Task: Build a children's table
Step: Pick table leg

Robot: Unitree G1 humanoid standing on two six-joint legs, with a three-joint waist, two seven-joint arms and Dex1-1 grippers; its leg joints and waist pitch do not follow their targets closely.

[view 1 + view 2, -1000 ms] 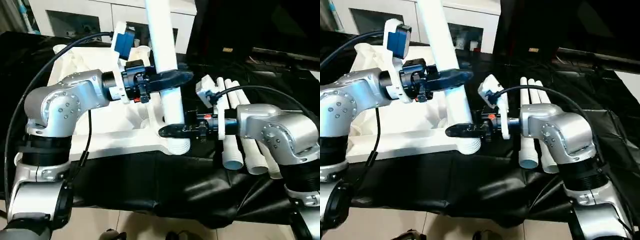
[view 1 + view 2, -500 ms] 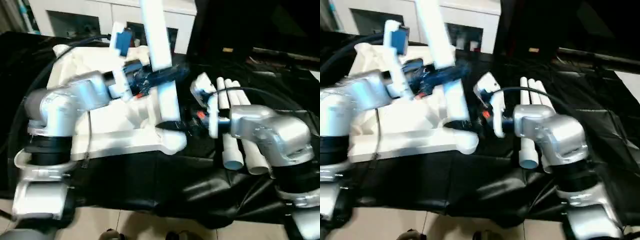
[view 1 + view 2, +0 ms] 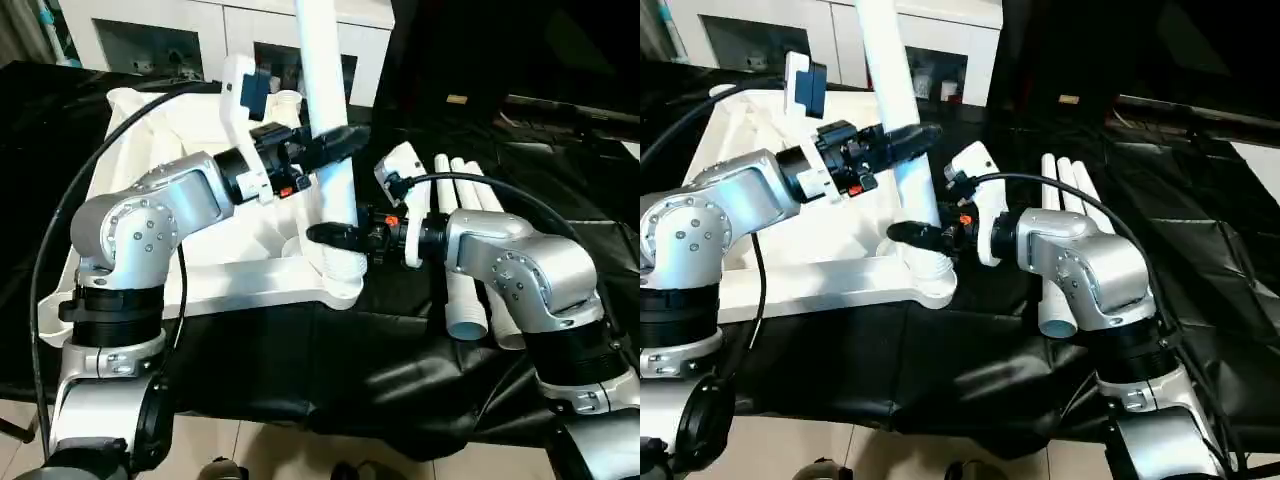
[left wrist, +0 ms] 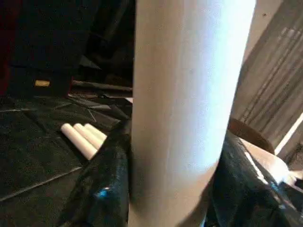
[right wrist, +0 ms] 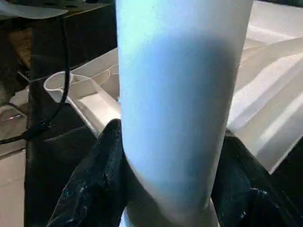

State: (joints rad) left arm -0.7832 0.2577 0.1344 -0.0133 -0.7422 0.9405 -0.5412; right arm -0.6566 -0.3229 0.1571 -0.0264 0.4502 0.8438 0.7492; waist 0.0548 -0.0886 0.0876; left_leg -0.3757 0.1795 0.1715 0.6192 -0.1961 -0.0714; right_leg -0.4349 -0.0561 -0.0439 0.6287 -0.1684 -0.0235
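Table top (image 3: 200, 250) lies upside down on black cloth | I hold first leg (image 3: 325, 110) upright at near corner socket (image 3: 343, 272), left claw (image 3: 335, 143) above, right claw (image 3: 330, 235) below, both clamped on it | three legs (image 3: 475, 250) wait beside.

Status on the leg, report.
Both grippers, left and right, clamped on upright leg. Its base sits at tabletop corner socket. Three spare legs lie aside.

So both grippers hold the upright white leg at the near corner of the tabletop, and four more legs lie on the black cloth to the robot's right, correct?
Not quite: the left eye view shows three spare legs on the black cloth, not four. The rest holds: the left gripper and the right gripper both hold the upright leg at the tabletop's near corner.
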